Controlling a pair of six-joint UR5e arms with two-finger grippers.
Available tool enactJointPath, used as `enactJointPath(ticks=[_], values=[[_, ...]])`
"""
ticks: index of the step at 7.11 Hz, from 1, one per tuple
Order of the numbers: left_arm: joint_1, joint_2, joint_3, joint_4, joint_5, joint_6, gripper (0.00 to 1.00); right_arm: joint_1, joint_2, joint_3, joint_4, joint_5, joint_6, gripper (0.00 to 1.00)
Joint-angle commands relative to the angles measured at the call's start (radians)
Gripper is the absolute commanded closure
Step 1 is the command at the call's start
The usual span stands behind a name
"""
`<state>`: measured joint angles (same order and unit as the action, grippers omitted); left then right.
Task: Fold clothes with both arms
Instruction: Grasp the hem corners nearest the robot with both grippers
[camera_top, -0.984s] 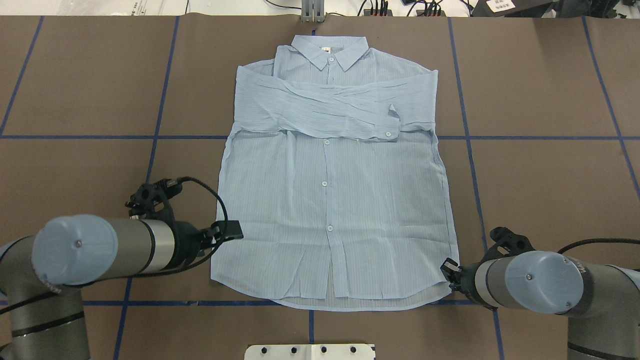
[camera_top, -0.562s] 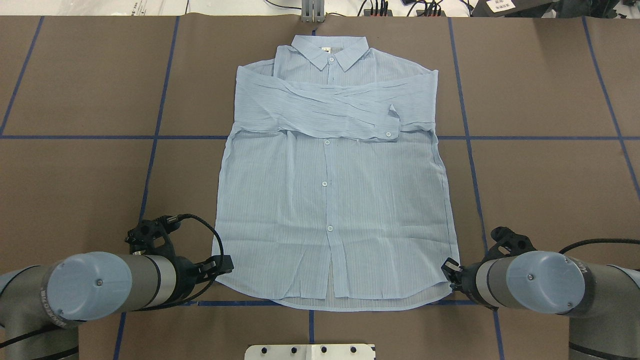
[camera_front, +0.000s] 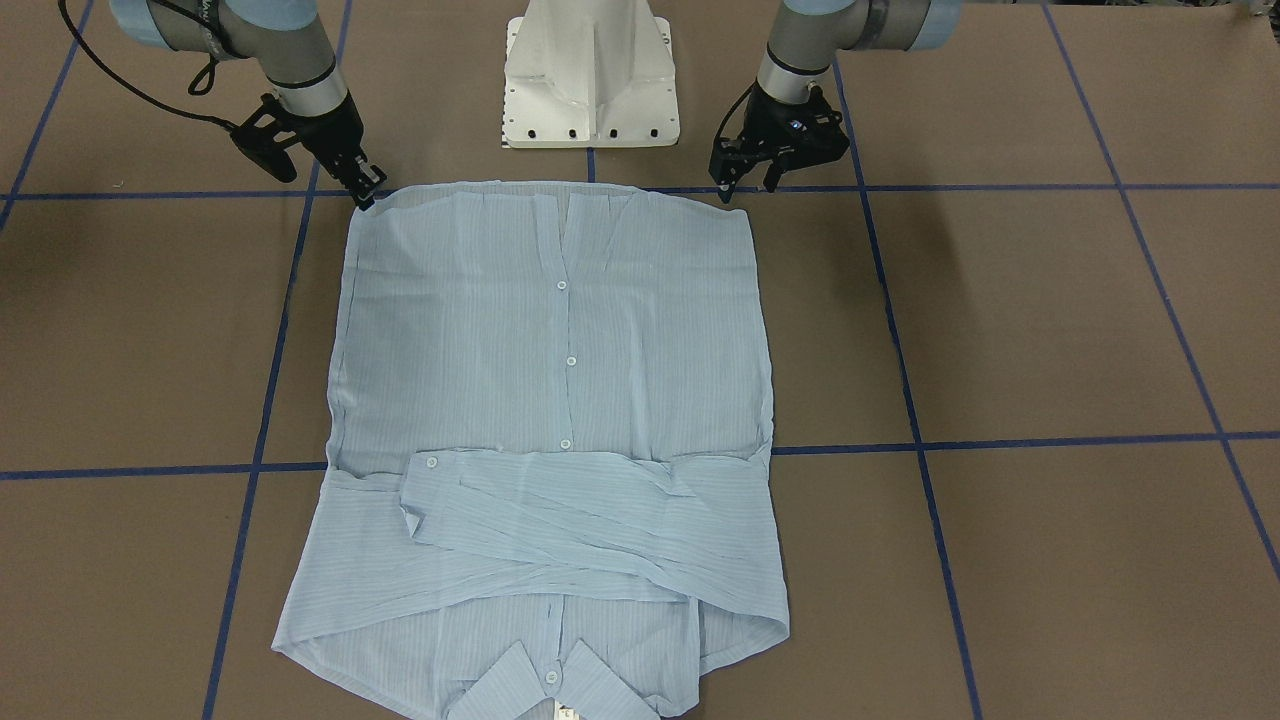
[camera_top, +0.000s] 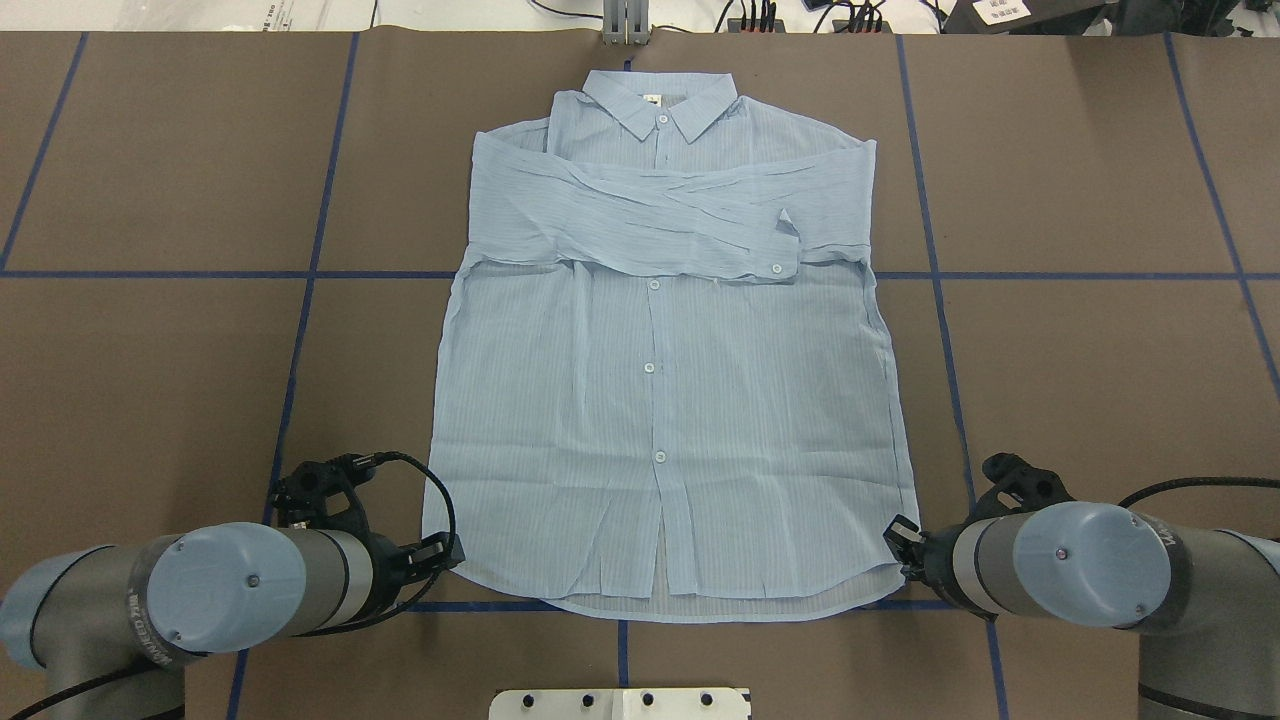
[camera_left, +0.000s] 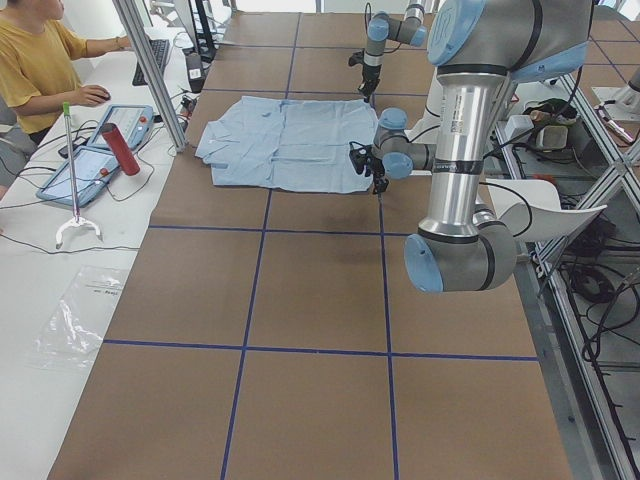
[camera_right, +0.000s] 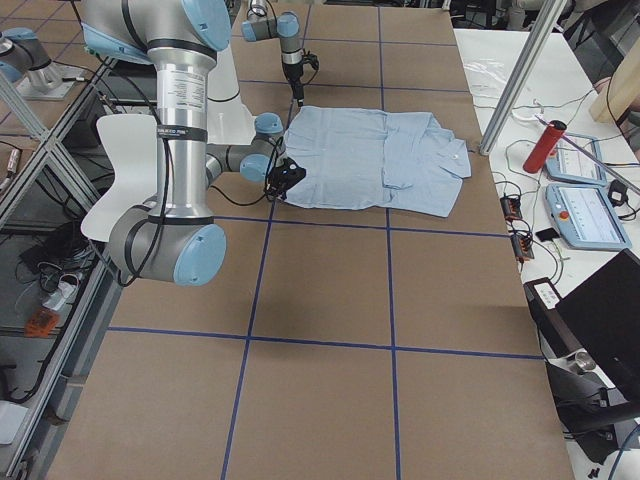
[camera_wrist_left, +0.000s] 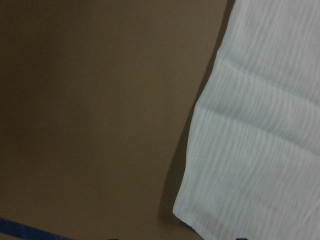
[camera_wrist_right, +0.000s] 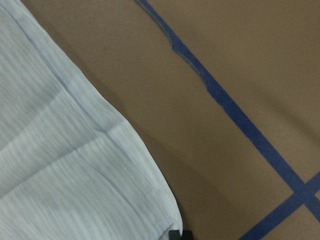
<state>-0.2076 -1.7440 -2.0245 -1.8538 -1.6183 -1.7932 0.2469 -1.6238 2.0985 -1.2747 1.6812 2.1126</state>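
The pale-blue striped shirt (camera_top: 650, 400) lies flat and buttoned, collar at the far edge, both sleeves folded across the chest (camera_front: 560, 350). My left gripper (camera_top: 450, 550) hangs open just beside the near-left hem corner (camera_front: 745, 185); its wrist view shows that corner (camera_wrist_left: 260, 150) flat on the mat. My right gripper (camera_top: 895, 532) sits on the near-right hem corner (camera_front: 365, 190). In the right wrist view a dark fingertip (camera_wrist_right: 180, 234) meets the tip of the cloth (camera_wrist_right: 60, 175), and the gripper looks shut on it.
Brown mat with blue tape lines (camera_top: 320, 270) covers the table. The white pedestal base (camera_front: 590, 90) stands just in front of the hem. A seated person (camera_left: 30, 60), a red cylinder (camera_left: 118, 150) and tablets occupy the side bench beyond the collar end.
My left arm has swung back toward the robot along the shirt's left edge, bringing its gripper down to the hem corner. The right arm and the shirt have not moved.
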Motion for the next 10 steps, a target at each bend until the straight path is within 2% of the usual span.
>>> enactJointPath(ticks=[1, 3, 6, 7, 9, 10], values=[[0.002, -0.026, 0.029, 0.004, 0.001, 0.000, 0.38, 0.000, -0.001, 0.000, 0.000, 0.000, 0.000, 1.00], [0.001, -0.026, 0.033, 0.005, 0.018, 0.006, 0.49, 0.002, -0.002, 0.003, 0.000, -0.002, 0.000, 1.00], [-0.001, -0.025, 0.036, 0.007, 0.032, 0.009, 0.52, 0.002, -0.007, 0.008, 0.000, -0.002, 0.000, 1.00], [-0.003, -0.025, 0.036, 0.007, 0.032, 0.009, 0.60, 0.002, -0.007, 0.008, 0.000, -0.002, 0.001, 1.00], [-0.007, -0.025, 0.036, 0.008, 0.034, 0.009, 0.84, 0.002, -0.007, 0.008, 0.000, -0.002, 0.000, 1.00], [-0.007, -0.026, 0.033, 0.024, 0.040, 0.009, 1.00, 0.003, -0.007, 0.008, 0.000, -0.002, 0.000, 1.00]])
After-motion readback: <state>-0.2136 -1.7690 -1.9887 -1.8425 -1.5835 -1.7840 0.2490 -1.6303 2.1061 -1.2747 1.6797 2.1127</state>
